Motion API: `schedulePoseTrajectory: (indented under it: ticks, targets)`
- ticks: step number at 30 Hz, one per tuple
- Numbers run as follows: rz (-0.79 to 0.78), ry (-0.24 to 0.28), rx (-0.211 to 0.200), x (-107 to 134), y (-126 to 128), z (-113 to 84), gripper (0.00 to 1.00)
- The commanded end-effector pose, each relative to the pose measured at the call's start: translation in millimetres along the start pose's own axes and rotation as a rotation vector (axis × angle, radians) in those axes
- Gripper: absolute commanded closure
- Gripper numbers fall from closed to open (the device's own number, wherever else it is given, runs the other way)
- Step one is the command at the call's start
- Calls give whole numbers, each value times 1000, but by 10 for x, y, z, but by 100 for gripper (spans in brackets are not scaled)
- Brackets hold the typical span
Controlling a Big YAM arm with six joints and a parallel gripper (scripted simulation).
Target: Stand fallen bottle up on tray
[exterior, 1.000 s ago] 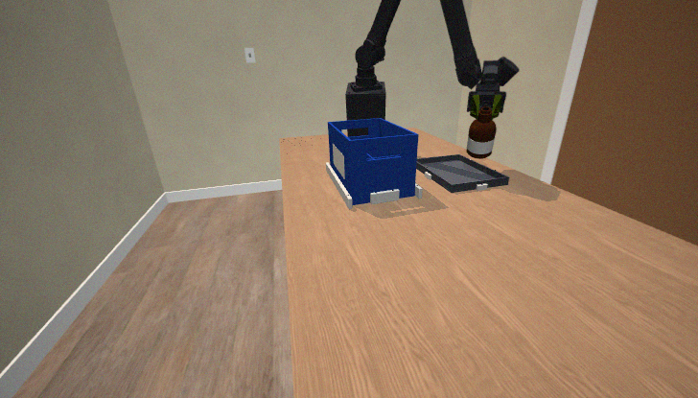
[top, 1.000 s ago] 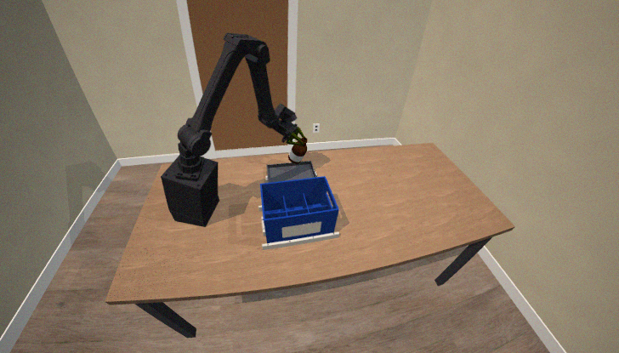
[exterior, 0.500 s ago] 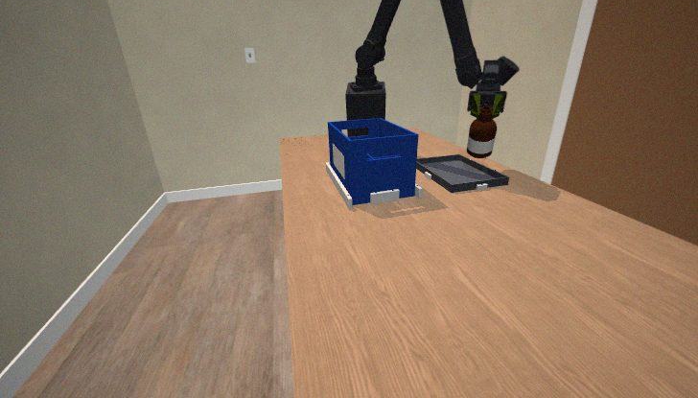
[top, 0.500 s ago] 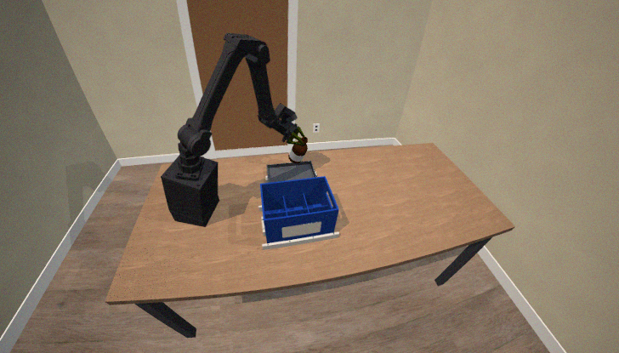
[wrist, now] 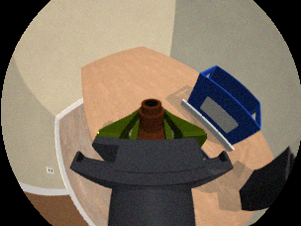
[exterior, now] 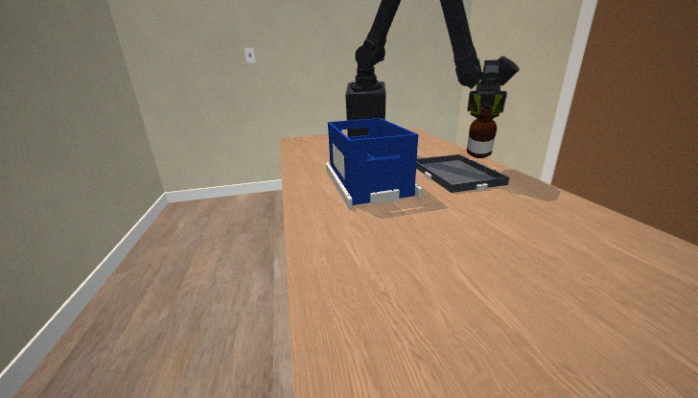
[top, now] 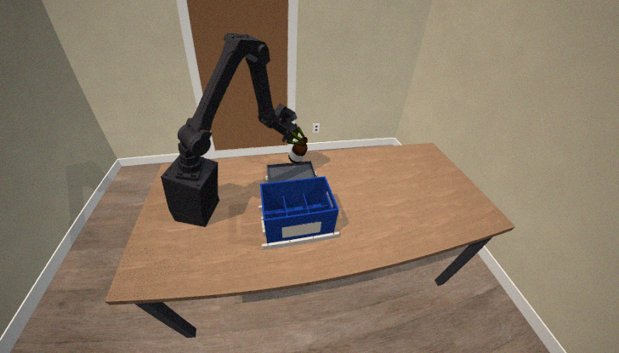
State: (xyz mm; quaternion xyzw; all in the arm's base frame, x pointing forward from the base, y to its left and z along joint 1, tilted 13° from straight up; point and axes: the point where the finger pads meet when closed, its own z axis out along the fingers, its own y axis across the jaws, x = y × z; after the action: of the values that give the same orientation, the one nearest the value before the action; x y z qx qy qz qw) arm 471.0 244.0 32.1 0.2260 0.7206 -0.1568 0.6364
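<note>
A brown bottle [top: 298,151] [exterior: 481,137] with a white label band hangs upright in the air, held by its neck. Its neck also shows in the wrist view [wrist: 150,120]. My gripper [top: 297,138] [exterior: 485,107] [wrist: 151,112] is shut on the bottle's neck, above the far end of the dark grey tray [top: 301,176] [exterior: 494,181]. The bottle's base is clear of the tray, a short way above it. The tray holds nothing.
A blue crate [top: 299,219] [exterior: 378,166] [wrist: 232,104] with inner dividers stands right next to the tray, on white rails. The arm's black base [top: 190,193] [exterior: 364,101] stands on the wooden table [top: 411,202] [exterior: 463,280], left of the crate.
</note>
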Motion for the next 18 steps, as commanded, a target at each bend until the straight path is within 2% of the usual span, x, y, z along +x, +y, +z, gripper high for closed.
schedulePoseTrajectory:
  ticks: [1, 18]
  targets:
    - [62, -22, -20, -196, 144, -75, 100]
    - [57, -21, -8, -201, 64, -22, 100]
